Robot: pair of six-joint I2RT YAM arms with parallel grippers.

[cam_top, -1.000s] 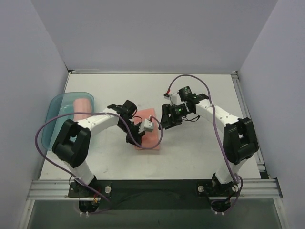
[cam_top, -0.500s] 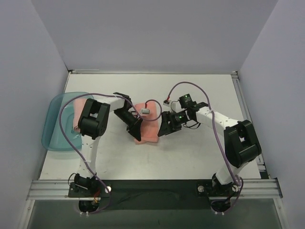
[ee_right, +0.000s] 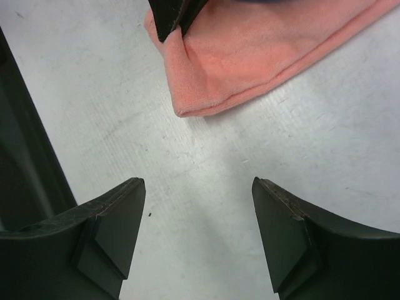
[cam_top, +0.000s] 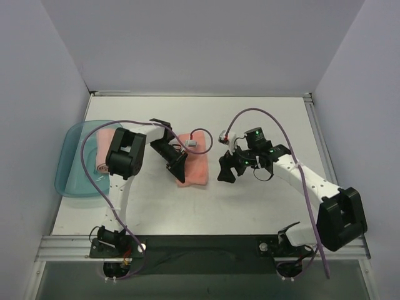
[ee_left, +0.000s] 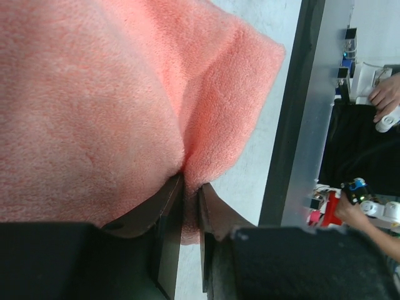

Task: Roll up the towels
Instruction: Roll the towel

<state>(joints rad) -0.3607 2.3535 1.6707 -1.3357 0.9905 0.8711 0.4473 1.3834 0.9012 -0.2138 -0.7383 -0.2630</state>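
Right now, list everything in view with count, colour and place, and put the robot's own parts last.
towel on the table: one, salmon pink, at the table's centre, left edge pinched
towel in the tray: one, salmon pink, partly hidden behind the left arm
tray: one, translucent teal, at the table's left edge
table: one, white, under everything
cables: two, purple, one looping along each arm
left gripper: one, black, shut on the towel on the table
right gripper: one, black, open over bare table just right of that towel
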